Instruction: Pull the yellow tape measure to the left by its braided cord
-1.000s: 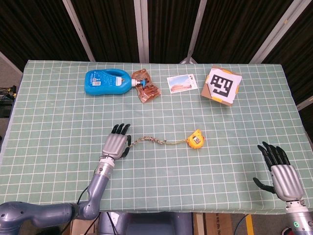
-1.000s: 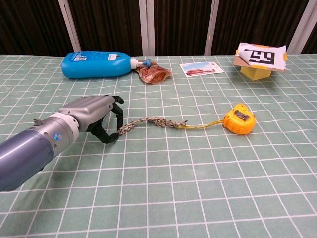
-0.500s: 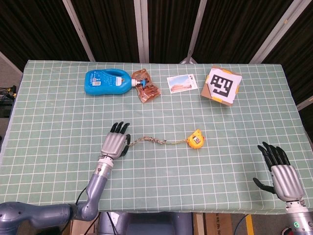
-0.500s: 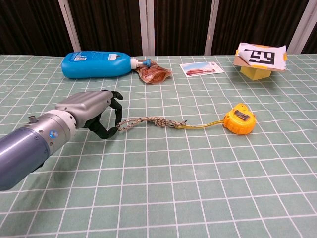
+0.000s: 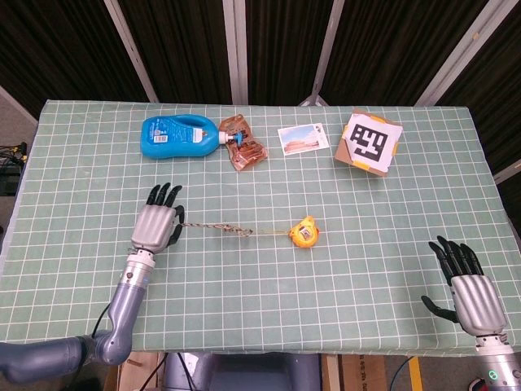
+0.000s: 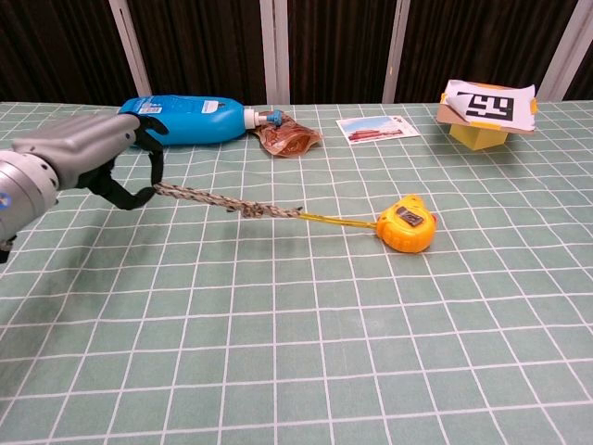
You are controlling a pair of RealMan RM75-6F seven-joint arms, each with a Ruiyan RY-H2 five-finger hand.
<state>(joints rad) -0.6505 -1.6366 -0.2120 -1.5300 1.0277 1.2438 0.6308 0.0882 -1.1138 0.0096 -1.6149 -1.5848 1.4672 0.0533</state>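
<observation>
Cord, braided, soft and now taut, is pinched at its free end by the left hand, the proper hold, while the light yellow tape measure likely slides easily mid-table; right hand lies spread, empty.

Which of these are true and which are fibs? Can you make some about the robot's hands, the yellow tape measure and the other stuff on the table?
1. The left hand holds the cord. True.
2. The cord sags in a loose curl. False: it runs nearly straight and taut from the hand to the tape measure.
3. The right hand is helping pull. False: it stays open at the table's near right corner, touching nothing.
4. The blue bottle lies on its side. True.
5. The tape measure sits on the photo card. False: the card is at the far side, well apart from it.
</observation>
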